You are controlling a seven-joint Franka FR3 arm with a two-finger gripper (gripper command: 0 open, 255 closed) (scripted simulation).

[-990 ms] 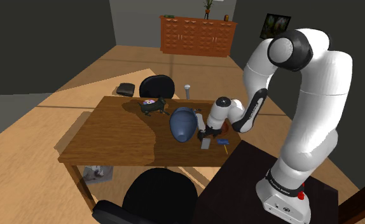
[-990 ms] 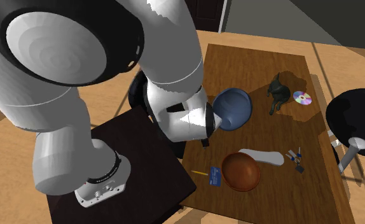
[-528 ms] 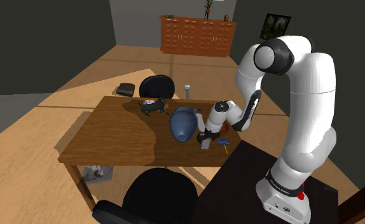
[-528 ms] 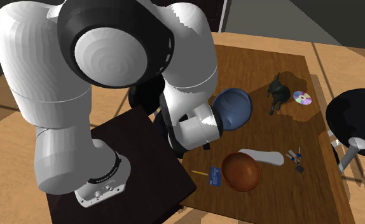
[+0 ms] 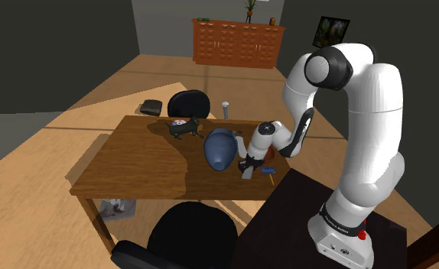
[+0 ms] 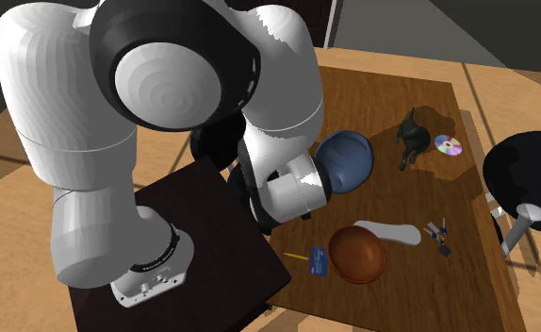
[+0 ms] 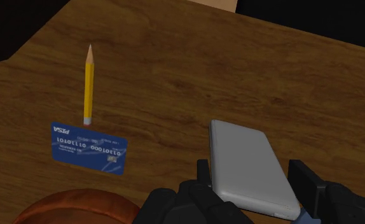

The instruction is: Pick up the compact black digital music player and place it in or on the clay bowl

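- The gripper (image 7: 254,173) hangs low over the desk (image 7: 175,63), close to the edge that meets the stand (image 5: 317,229).
- Its two black fingers (image 7: 203,173) stand apart, one on each long side of the music player (image 7: 248,165); the gap on one side is visible, so nothing is clasped.
- The music player, drawn as a flat grey slab, lies on the wood, well in from the corner.
- A blue card (image 7: 89,147) lies just beside it, with a yellow pencil (image 7: 88,83) touching the card's edge.
- The brown clay bowl (image 6: 358,255) sits near the card, at the same desk edge.
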